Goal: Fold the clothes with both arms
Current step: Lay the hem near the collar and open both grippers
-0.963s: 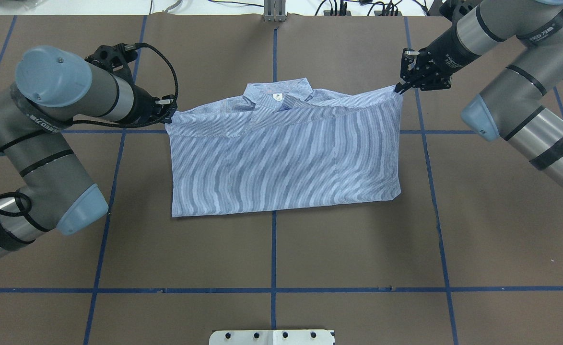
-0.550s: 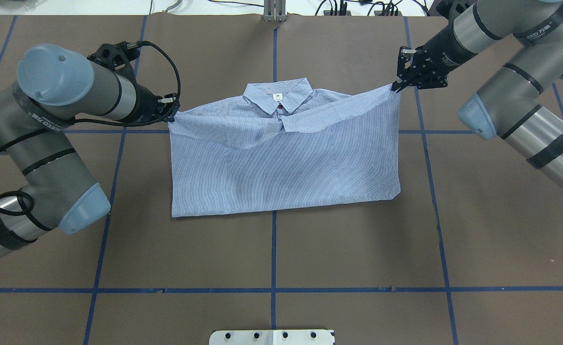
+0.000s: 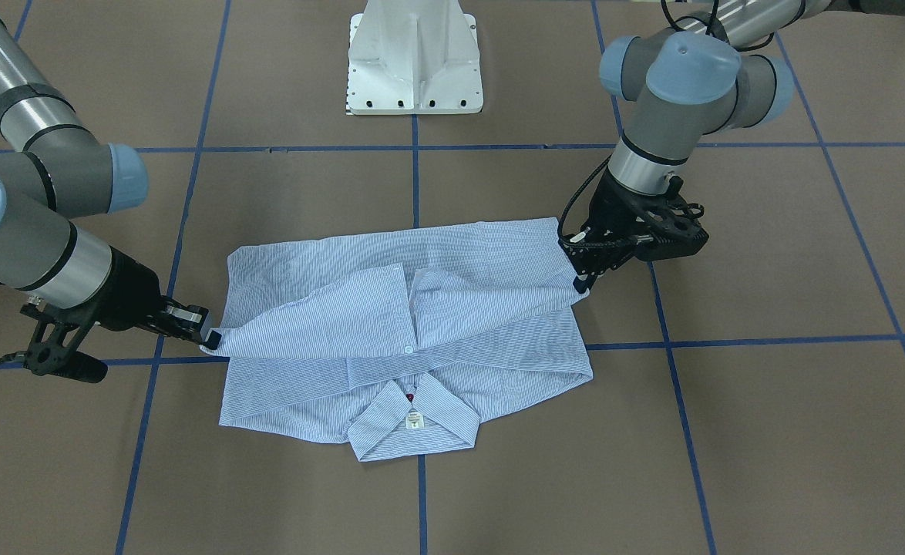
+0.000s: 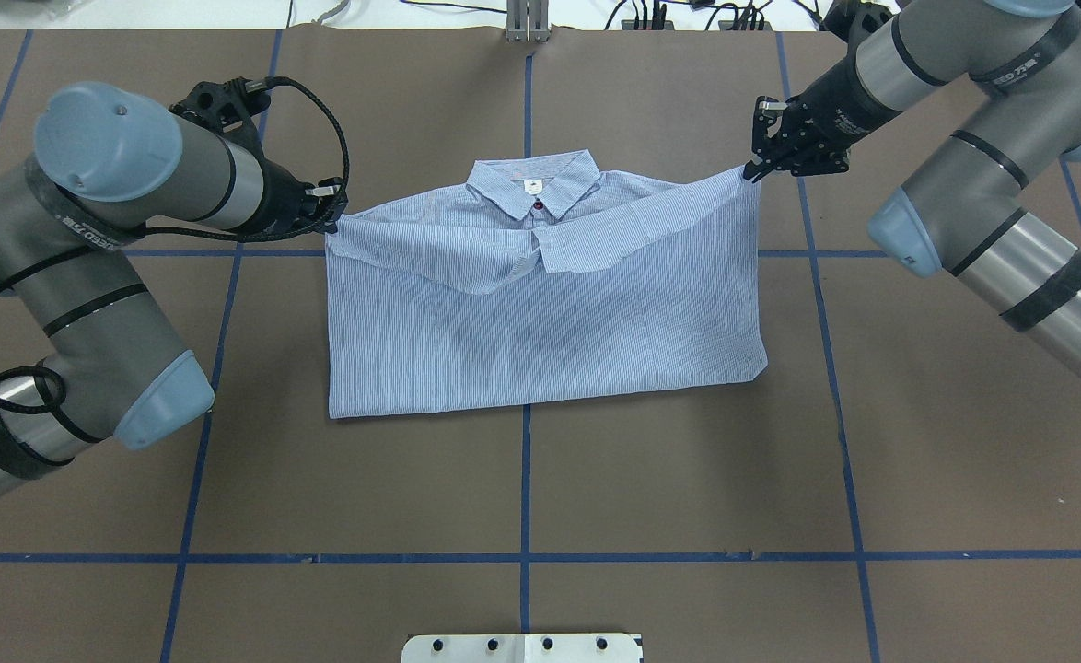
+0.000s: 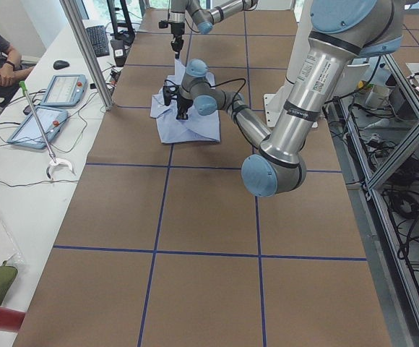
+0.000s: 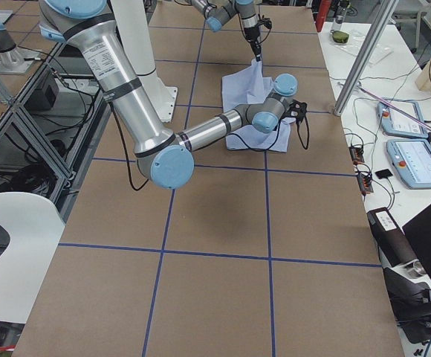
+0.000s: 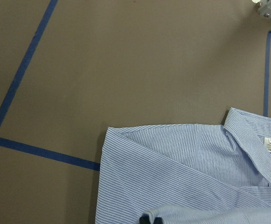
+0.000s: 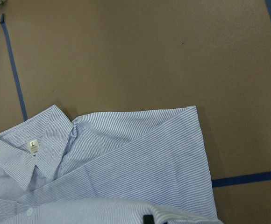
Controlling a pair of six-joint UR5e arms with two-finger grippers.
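Right now the shirt [image 4: 540, 322] lies at the middle of the brown surface [image 4: 688, 479], folded across its width so that the fold edge runs along the side nearer the robot and the collar [image 4: 504, 180] points to the far side. The small white neck label [image 3: 415, 422] shows inside the collar, with a red button [image 3: 409, 398] just beside it. The left arm [image 4: 108, 221] comes in low from its side, and the left gripper [image 4: 331, 219] has its jaws pinched together on one corner of the upper layer of cloth. The right arm [image 4: 992, 184] reaches in from the far corner on the other side, and the right gripper [image 4: 750, 170] is likewise closed tight on the opposite corner. Both held corners are raised off the layer beneath. Between them the free edge of the upper layer sags, and its lowest part hangs just short of the collar, where the two front panels of the shirt meet at a slight gap. In each wrist view the dark fingertips [image 7: 150, 219] sit at the bottom edge with striped cloth gathered around them, and the collar and a shoulder of the lower layer lie flat on the surface beyond. Blue tape lines [image 4: 525, 479] cross the surface in a grid, one passing under the shirt's middle. The white pedestal base [image 3: 414, 62] stands at the robot's side of the surface, well apart from the shirt.
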